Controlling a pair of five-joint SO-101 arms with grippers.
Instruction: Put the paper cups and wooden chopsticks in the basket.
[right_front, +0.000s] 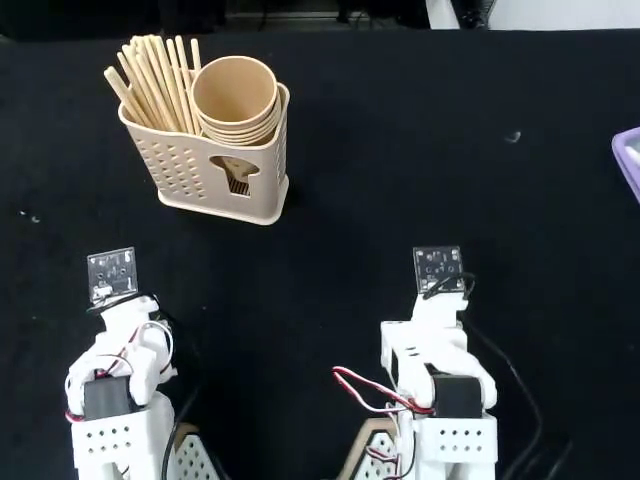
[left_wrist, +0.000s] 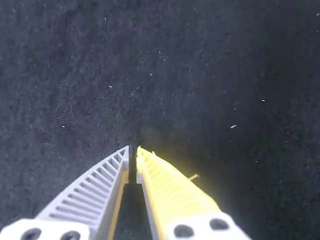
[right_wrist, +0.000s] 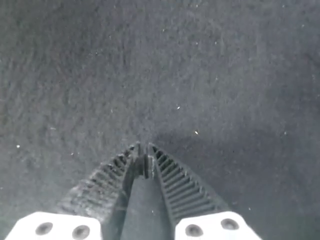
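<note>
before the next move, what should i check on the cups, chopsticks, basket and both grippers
1. Stack of tan paper cups sits inside the beige perforated plastic basket: ok.
2. Bundle of pale wooden chopsticks stands in the basket beside the cups: ok.
3. Basket is upright on the black table cloth: ok.
4. Chopsticks' lower ends rest on the basket floor: cannot tell, the wall hides them.
5. Left gripper is shut and holds nothing: ok.
6. Right gripper is shut and holds nothing: ok.
</note>
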